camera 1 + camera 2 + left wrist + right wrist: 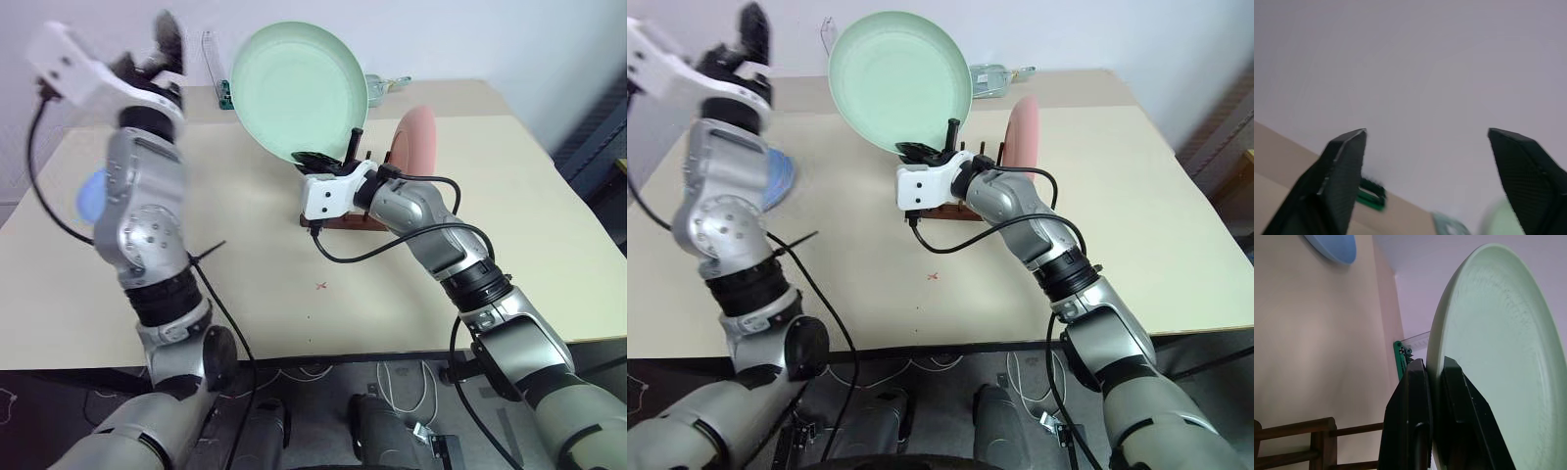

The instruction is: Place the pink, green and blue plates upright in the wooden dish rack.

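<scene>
My right gripper (1434, 363) is shut on the lower rim of the pale green plate (299, 88) and holds it upright in the air, just above the wooden dish rack (945, 211). The pink plate (416, 137) stands upright in the rack's right end. On the table at the left the blue plate (779, 181) lies flat, partly hidden behind my left arm. My left gripper (1427, 147) is raised at the far left, open and empty, pointing up toward the wall and apart from the green plate.
A green-based holder with a clear panel (217, 69) stands at the table's back edge, behind the green plate. A small greenish object (994, 76) lies at the back right. Black cables hang from both wrists over the beige table (509, 196).
</scene>
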You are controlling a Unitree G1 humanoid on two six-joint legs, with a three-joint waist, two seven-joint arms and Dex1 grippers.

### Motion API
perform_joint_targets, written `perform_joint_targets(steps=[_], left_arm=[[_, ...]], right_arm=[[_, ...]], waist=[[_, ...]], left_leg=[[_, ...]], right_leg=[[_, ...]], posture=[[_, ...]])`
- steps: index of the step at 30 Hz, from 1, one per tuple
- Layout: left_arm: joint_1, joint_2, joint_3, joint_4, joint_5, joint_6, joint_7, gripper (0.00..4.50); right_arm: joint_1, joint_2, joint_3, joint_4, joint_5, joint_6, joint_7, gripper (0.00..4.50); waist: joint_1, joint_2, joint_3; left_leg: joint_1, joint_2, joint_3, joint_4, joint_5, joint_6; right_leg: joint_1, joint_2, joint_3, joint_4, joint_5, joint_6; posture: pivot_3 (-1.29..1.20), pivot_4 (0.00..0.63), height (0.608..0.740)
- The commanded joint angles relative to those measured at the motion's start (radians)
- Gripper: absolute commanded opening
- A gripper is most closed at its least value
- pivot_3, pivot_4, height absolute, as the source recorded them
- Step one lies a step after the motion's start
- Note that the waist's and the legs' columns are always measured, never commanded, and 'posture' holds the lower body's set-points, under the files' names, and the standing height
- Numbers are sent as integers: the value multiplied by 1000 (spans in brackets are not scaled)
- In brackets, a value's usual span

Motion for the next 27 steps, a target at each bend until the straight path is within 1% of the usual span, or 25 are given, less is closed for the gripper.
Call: perform_joint_targets(steps=[1, 3, 5, 8, 10, 12, 15, 17, 20, 23, 27], left_arm=[[42, 126, 6, 44, 74, -60, -61, 3942], [108, 199, -6, 70, 105, -67, -118, 3942], [168, 232, -34, 79, 98, -66, -190, 3942], [298, 277, -160, 62, 123, -57, -355, 3942], [353, 290, -213, 53, 141, -67, -418, 3942], [386, 298, -251, 41, 141, -52, -459, 3942], [515, 295, -372, -52, 86, -34, -629, 3942], [565, 303, -434, -86, 84, -33, -702, 3942], [622, 303, -490, -156, 29, -28, -812, 3942], [634, 299, -513, -175, 13, -8, -843, 3942], [632, 286, -519, -185, 16, -1, -850, 3942]], right_arm=[[16, 37, -103, -107, 152, 52, 41, 0], [37, 70, -160, -174, 270, 126, 81, 0], [56, 108, -208, -250, 392, 209, 118, 0], [85, 196, -307, -412, 675, 435, 145, 0], [97, 221, -348, -484, 782, 546, 145, 0], [108, 231, -377, -533, 850, 625, 126, 0], [162, 281, -471, -599, 1040, 813, 27, 0], [183, 307, -515, -621, 1112, 869, -31, 0], [196, 332, -588, -601, 1201, 949, -127, 0], [193, 327, -624, -564, 1239, 994, -178, 0], [180, 319, -645, -528, 1264, 1002, -213, 0]], waist=[[1, 0, 0], [-3, 0, 0], [-1, 0, 0], [3, 0, 0], [5, 1, 0], [4, 1, 0], [2, 3, -1], [1, 5, 0], [-2, 7, 1], [-1, 8, 1], [-1, 8, 1]], left_leg=[[0, 0, 0, 0, 0, 0], [0, 0, 0, -1, 0, 0], [0, 0, 0, -2, 0, 0], [0, 0, -1, -2, 0, 0], [0, 0, -2, -2, -2, 4], [0, 0, -2, -2, -2, 4], [1, 0, -2, -4, -2, 4], [1, 1, -1, -6, -2, 4], [1, 1, -1, -7, -2, 4], [1, 2, 0, -7, -2, 4], [1, 1, 0, -7, -2, 4]], right_leg=[[0, 0, 0, 0, 0, 0], [0, 0, 0, 0, 0, 0], [-1, 0, 0, 0, 0, 0], [-1, 0, 0, 0, 0, 0], [0, 0, 0, 1, 0, 0], [-1, 0, 0, 0, 0, -1], [-1, 0, 0, 1, 0, -1], [-2, 0, 1, 0, 0, -1], [-4, 0, 1, 1, 1, -3], [-4, 0, 1, 1, 1, -3], [-3, 0, 1, 1, 1, -3]], posture=[[0, 150, 740], [0, 150, 740], [0, 150, 740], [0, 150, 740], [0, 150, 740], [0, 150, 740], [0, 150, 740], [0, 150, 740], [0, 150, 740], [0, 150, 740], [0, 150, 740]])
